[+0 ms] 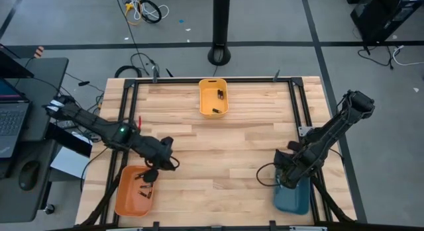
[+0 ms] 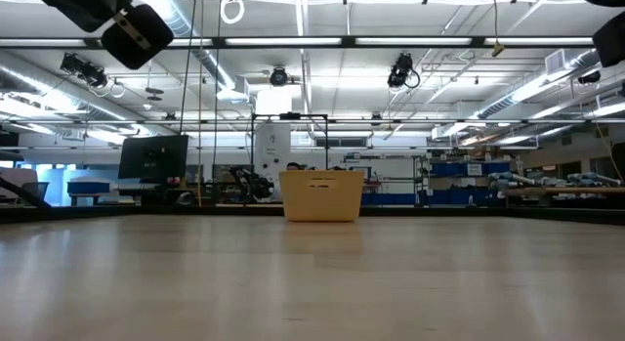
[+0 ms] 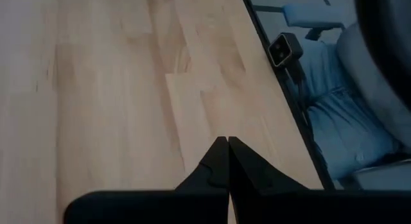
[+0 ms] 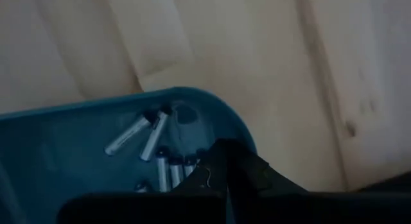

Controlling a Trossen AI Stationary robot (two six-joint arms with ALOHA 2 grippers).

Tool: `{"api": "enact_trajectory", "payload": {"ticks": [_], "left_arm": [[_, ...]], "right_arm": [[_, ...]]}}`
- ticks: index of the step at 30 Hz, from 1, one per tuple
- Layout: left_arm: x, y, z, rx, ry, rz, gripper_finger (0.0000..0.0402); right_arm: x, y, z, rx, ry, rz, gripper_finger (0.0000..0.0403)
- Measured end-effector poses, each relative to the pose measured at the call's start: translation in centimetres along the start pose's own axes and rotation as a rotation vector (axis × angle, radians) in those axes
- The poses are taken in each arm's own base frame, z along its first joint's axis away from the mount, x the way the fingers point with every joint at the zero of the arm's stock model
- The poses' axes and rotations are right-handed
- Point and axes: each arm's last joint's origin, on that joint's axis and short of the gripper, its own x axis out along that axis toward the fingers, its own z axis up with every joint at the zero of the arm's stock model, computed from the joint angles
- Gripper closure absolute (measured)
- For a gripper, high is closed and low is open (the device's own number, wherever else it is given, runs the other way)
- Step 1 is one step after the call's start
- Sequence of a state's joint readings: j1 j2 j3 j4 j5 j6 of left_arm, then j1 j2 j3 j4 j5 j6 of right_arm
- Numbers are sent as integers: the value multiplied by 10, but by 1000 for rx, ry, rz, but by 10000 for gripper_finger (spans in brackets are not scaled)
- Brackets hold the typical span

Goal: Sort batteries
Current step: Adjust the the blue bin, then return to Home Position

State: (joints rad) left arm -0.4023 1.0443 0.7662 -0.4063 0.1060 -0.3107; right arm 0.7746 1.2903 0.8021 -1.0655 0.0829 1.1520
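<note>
Several pale silvery batteries (image 4: 146, 137) lie on the floor of the blue bin (image 1: 292, 195) at the table's near right corner. Dark batteries (image 1: 145, 185) lie in the orange bin (image 1: 130, 198) at the near left corner. A few more dark batteries (image 1: 218, 94) sit in the yellow bin (image 1: 213, 97) at the far edge. My left gripper (image 3: 228, 142) is shut and empty, over bare wood just beyond the orange bin's far right corner (image 1: 154, 170). My right gripper (image 4: 223, 147) is shut and empty, above the blue bin's far end (image 1: 286, 175).
The yellow bin (image 2: 321, 195) stands upright at the far middle of the table. The wooden tabletop (image 1: 218, 151) between the three bins is open room. A black frame rail (image 1: 295, 105) runs along the table's sides, and cables lie on the floor beyond the far edge.
</note>
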Motion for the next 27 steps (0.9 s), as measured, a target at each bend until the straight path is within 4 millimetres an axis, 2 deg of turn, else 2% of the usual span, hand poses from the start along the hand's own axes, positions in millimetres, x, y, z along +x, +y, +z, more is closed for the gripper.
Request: {"api": "enact_trajectory", "payload": {"ticks": [12, 19, 24, 27], "left_arm": [[-1, 12, 4, 61, -17, 46, 400], [4, 28, 9, 176, -169, 89, 400], [9, 48, 6, 257, -306, 143, 398], [9, 60, 5, 297, -401, 130, 398]], "right_arm": [[0, -1, 3, -76, -117, -55, 389], [-2, 6, 5, -75, -160, 7, 390], [-13, 16, 12, -165, -336, 13, 394], [-16, 19, 23, -215, -470, -3, 394]]}}
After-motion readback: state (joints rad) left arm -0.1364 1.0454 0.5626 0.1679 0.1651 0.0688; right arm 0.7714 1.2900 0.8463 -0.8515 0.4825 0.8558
